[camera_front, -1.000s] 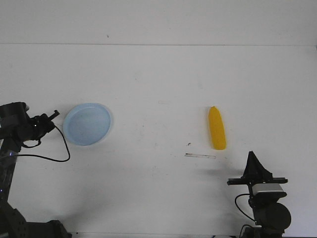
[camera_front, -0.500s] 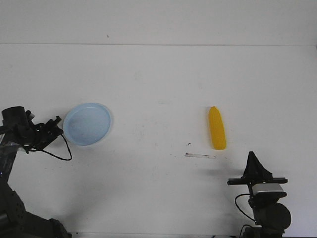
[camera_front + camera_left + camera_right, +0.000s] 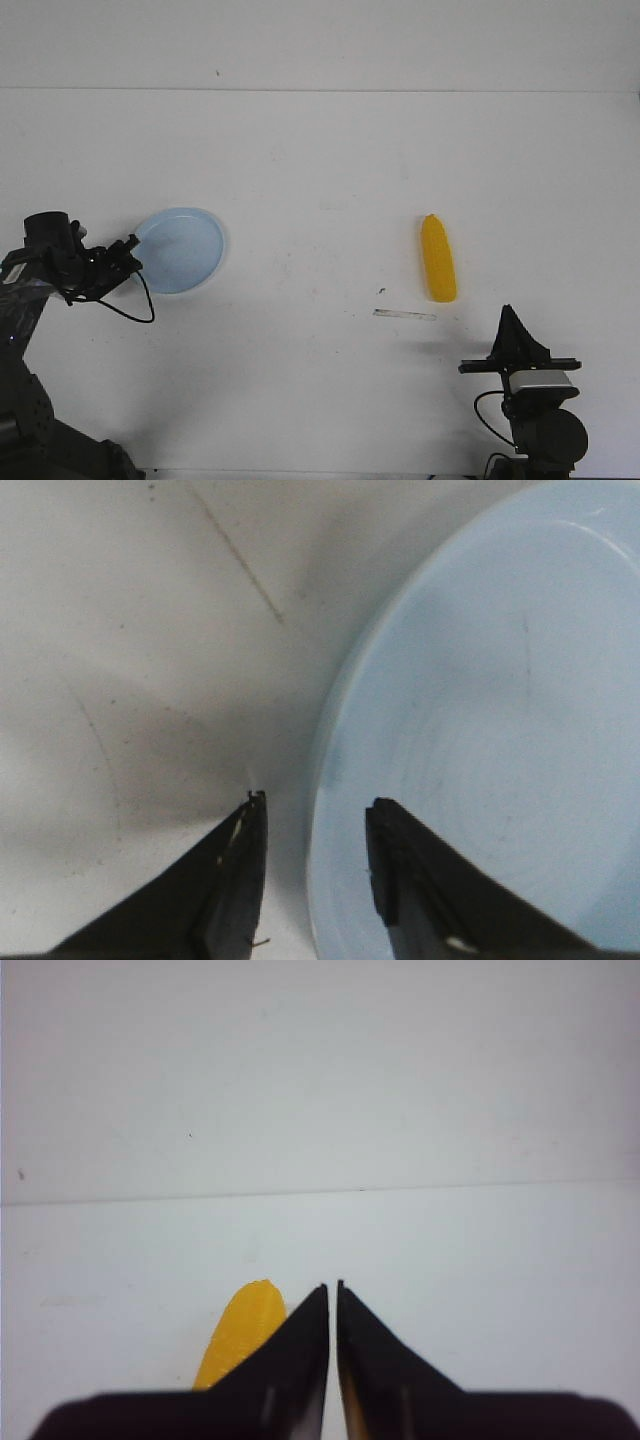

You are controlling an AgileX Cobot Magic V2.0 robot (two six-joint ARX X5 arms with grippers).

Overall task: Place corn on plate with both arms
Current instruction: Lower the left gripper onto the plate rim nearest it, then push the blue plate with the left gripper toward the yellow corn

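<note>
The pale blue plate [image 3: 180,250] lies on the white table at the left. My left gripper [image 3: 130,250] is open at the plate's left rim. In the left wrist view its fingertips straddle the rim of the plate [image 3: 470,730], one outside over the table, one over the plate. The left gripper [image 3: 310,810] holds nothing. The yellow corn [image 3: 438,258] lies on the table at the right, its point facing away. My right gripper [image 3: 512,322] is shut and empty, a little nearer than the corn. The corn [image 3: 240,1335] shows partly behind the right gripper [image 3: 332,1288].
A thin pale strip [image 3: 404,315] lies on the table just in front of the corn. The table's far edge [image 3: 320,90] meets a white wall. A black cable [image 3: 130,310] loops below the left gripper.
My left arm has moved right and lower, bringing its gripper from beside the plate to its left rim. The right arm, corn and plate have not moved.
</note>
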